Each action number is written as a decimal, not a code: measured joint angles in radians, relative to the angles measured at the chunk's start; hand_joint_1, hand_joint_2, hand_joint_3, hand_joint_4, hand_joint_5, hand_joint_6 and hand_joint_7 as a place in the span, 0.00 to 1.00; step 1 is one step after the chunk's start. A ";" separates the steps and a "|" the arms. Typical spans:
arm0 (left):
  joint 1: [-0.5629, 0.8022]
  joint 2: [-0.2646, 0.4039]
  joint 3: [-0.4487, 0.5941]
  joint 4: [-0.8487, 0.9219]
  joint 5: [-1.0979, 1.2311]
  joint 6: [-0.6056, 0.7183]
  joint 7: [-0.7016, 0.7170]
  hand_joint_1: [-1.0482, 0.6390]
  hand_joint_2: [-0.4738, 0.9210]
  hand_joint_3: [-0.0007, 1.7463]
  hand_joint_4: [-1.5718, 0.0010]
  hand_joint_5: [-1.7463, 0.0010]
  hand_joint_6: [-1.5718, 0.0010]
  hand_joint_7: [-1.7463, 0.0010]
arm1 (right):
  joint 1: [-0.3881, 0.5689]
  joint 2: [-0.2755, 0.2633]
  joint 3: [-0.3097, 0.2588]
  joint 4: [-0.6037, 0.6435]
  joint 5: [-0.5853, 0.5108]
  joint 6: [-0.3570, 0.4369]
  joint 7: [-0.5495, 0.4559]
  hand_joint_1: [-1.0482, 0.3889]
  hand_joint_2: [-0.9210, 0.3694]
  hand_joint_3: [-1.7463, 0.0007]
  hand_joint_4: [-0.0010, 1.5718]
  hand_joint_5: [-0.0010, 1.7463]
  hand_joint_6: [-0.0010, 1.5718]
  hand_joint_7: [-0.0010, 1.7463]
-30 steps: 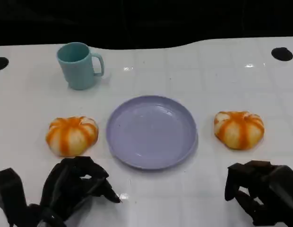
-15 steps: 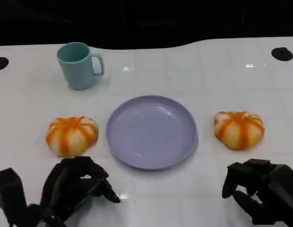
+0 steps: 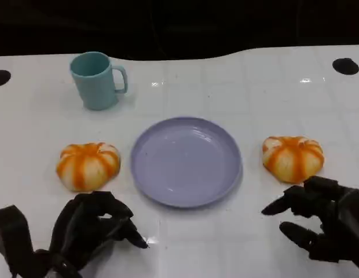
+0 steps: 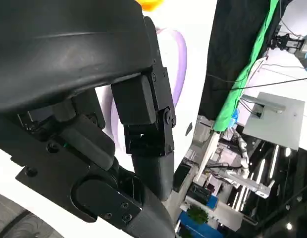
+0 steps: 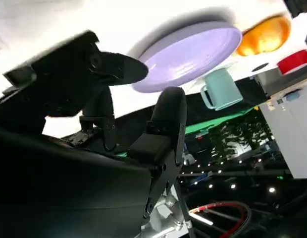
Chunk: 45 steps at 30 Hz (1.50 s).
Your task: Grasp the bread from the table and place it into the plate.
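Note:
Two orange-striped round breads lie on the white table, one (image 3: 88,165) left of the purple plate (image 3: 186,161) and one (image 3: 292,158) right of it. My right hand (image 3: 321,223) sits just in front of the right bread with its fingers spread and holds nothing. My left hand (image 3: 92,231) rests in front of the left bread, fingers curled in with nothing in them. The right wrist view looks past my fingers (image 5: 166,124) to the plate (image 5: 193,52) and the far bread (image 5: 265,34). The left wrist view catches the plate's rim (image 4: 180,54).
A teal mug (image 3: 97,80) stands at the back left, handle to the right; it also appears in the right wrist view (image 5: 220,89). Black holes mark the table at the far left (image 3: 0,77) and far right (image 3: 345,65).
My right hand has spread its fingers from a curled pose and edged forward toward the right bread. The left hand, breads, plate and mug have not moved.

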 measured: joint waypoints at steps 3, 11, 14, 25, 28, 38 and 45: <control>-0.003 0.000 0.000 0.000 0.000 -0.001 0.000 0.00 0.83 0.00 0.00 0.65 0.00 0.81 | 0.006 -0.008 -0.016 -0.026 0.008 0.014 0.018 0.43 0.00 0.97 0.25 0.34 0.35 0.13; -0.008 -0.001 0.000 0.007 0.000 -0.002 0.000 0.00 0.83 0.00 0.00 0.65 0.00 0.81 | 0.033 -0.028 -0.072 -0.130 0.023 0.108 0.121 0.39 0.00 0.98 0.15 0.13 0.28 0.01; -0.009 -0.002 0.000 0.011 0.000 -0.002 0.000 0.00 0.82 0.00 0.00 0.65 0.00 0.81 | 0.036 -0.039 -0.084 -0.178 0.026 0.159 0.179 0.38 0.00 0.99 0.11 0.10 0.22 0.00; -0.009 -0.003 0.000 0.012 0.000 -0.007 0.000 0.00 0.83 0.00 0.00 0.65 0.00 0.81 | 0.018 -0.048 -0.087 -0.291 -0.021 0.377 0.359 0.35 0.02 1.00 0.02 0.07 0.14 0.00; -0.009 -0.003 0.000 0.011 0.000 -0.007 0.000 0.00 0.82 0.00 0.00 0.65 0.00 0.81 | -0.017 -0.048 -0.072 -0.292 -0.066 0.439 0.391 0.35 0.03 1.00 0.02 0.08 0.13 0.00; -0.008 -0.003 0.001 0.010 -0.001 -0.003 0.000 0.00 0.82 0.00 0.00 0.65 0.00 0.81 | -0.186 -0.036 0.019 -0.143 -0.145 0.520 0.388 0.39 0.09 1.00 0.03 0.13 0.16 0.01; -0.008 -0.003 0.002 0.009 -0.003 -0.001 0.000 0.00 0.82 0.00 0.00 0.65 0.00 0.81 | -0.298 -0.024 0.095 0.026 -0.179 0.537 0.348 0.41 0.11 1.00 0.05 0.16 0.17 0.01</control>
